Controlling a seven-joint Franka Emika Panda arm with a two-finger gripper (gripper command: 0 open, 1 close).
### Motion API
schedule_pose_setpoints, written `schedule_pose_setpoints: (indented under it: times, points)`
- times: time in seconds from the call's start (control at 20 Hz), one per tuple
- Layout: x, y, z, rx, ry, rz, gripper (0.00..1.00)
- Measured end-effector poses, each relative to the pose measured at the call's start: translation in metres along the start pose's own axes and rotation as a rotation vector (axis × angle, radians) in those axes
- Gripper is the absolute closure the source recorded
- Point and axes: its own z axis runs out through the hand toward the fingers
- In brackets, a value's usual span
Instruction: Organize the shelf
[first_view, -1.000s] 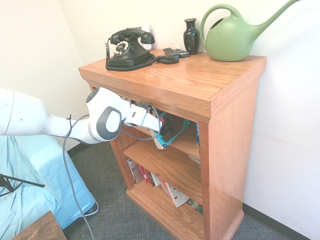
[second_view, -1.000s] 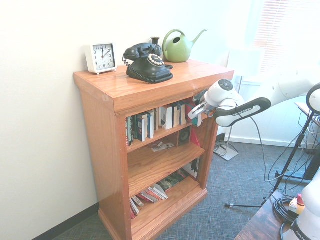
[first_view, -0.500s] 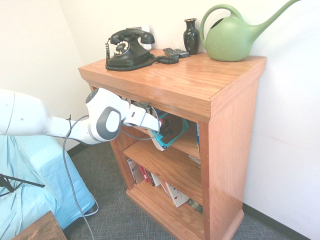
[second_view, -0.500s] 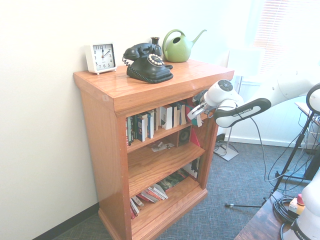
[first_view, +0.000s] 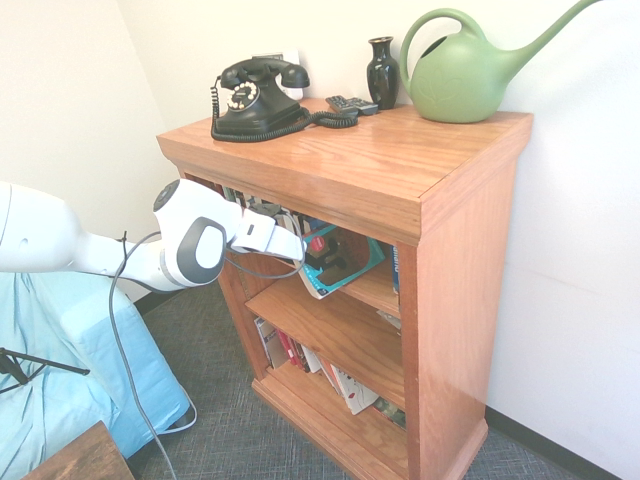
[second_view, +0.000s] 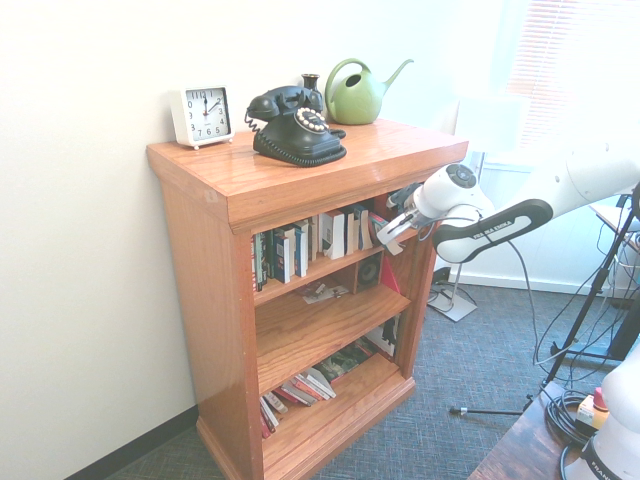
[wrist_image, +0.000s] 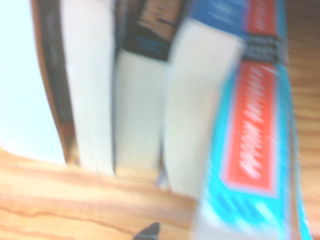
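The shelf is a reddish-brown wooden bookcase with three open tiers, also seen from the other side. A row of upright books fills its top tier. At the end of that row a teal book with a red label leans tilted, and it shows close up and blurred in the wrist view. My gripper is just outside the top tier's front, next to the teal book. Its fingers stand open with nothing between them.
On top stand a black rotary phone, a dark vase, a green watering can, a remote and a white clock. Books stand leaning on the bottom tier. A light blue covered object sits below the arm.
The gripper has opened and let go of the teal book, then drawn back out of the top tier. The book now leans more steeply.
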Motion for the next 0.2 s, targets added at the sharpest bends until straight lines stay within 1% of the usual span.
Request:
schedule_pose_setpoints:
  times: [0.2]
  points:
    - [-0.015, 0.014, -0.018, 0.018, -0.009, 0.017, 0.0]
